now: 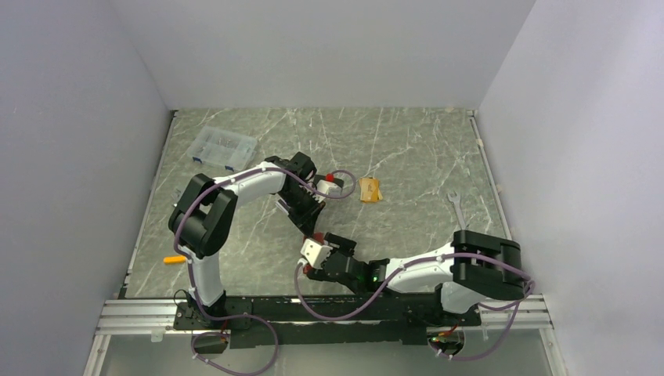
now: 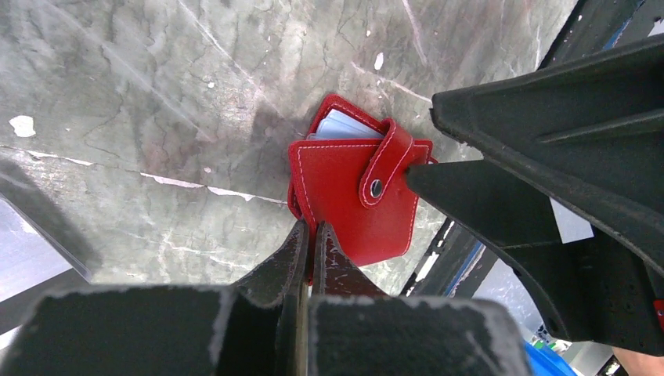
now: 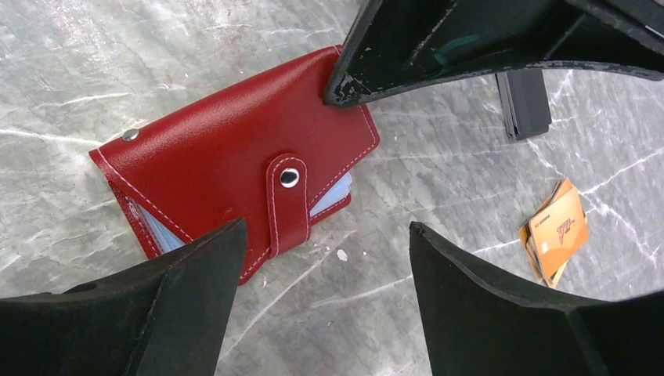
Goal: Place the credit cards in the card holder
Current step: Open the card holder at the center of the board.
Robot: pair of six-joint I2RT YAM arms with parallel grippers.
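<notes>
A dark-red card holder (image 3: 227,157) is held closed above the grey marbled surface (image 3: 117,63), snap strap (image 3: 288,204) across its front, pale sleeves (image 2: 344,125) showing at its edges. The left end effector (image 2: 312,235), fingers pinched together, grips one edge of the card holder. The right end effector (image 3: 325,235) is spread wide over the card holder's strap end, gripping nothing. An orange packet (image 3: 557,231) lies well apart from the card holder.
</notes>
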